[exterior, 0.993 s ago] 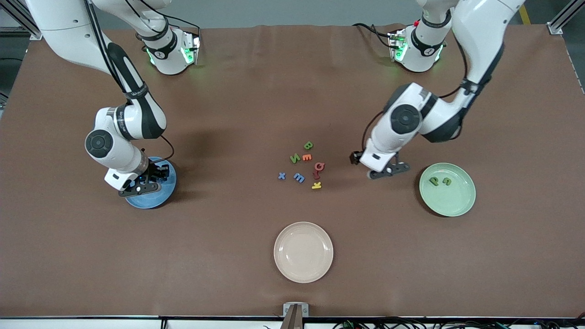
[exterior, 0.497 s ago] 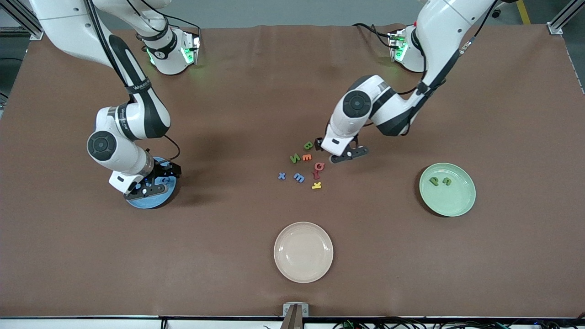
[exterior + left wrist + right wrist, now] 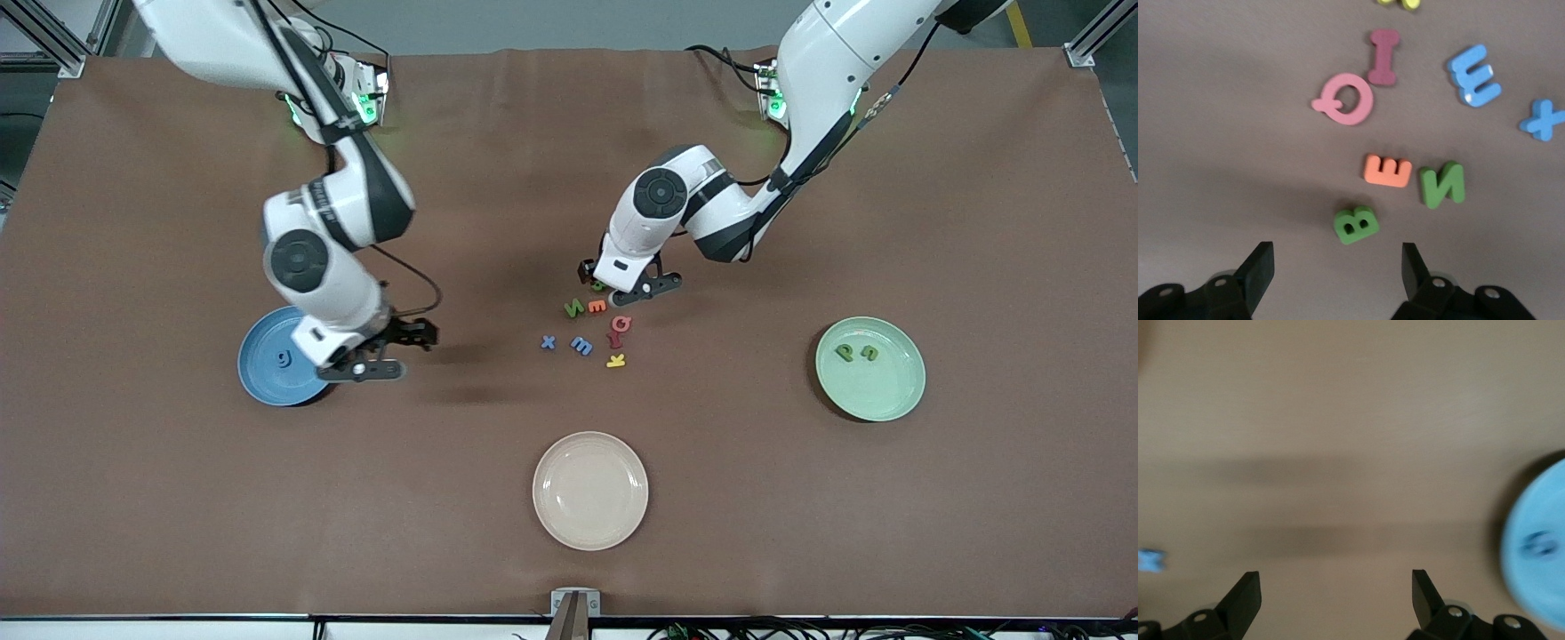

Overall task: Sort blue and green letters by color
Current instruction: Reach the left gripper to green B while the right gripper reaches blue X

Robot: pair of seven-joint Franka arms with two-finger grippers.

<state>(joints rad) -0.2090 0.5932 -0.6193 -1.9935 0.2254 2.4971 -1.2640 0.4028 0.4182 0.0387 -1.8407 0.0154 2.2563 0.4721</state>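
Observation:
The loose letters lie mid-table: green B (image 3: 598, 285), green N (image 3: 574, 308), blue x (image 3: 548, 341) and blue E (image 3: 581, 345). My left gripper (image 3: 624, 292) is open and empty, low over the green B (image 3: 1355, 224), which lies just ahead of its fingertips; the green N (image 3: 1442, 185) lies close by. Green P (image 3: 843, 352) and u (image 3: 869, 353) lie on the pale green plate (image 3: 898, 391). One blue g (image 3: 284, 358) shows on the blue plate (image 3: 262, 382). My right gripper (image 3: 402, 351) is open and empty over bare table beside the blue plate (image 3: 1538, 587).
Orange E (image 3: 597, 306), pink Q (image 3: 622, 324), red I (image 3: 613, 339) and yellow K (image 3: 615, 360) lie mixed among the loose letters. A beige plate (image 3: 590, 524) sits nearest the front camera, mid-table.
My left gripper has swung from beside the green plate to over the green B. My right gripper has left the blue plate and moved toward the letter cluster, uncovering the blue g.

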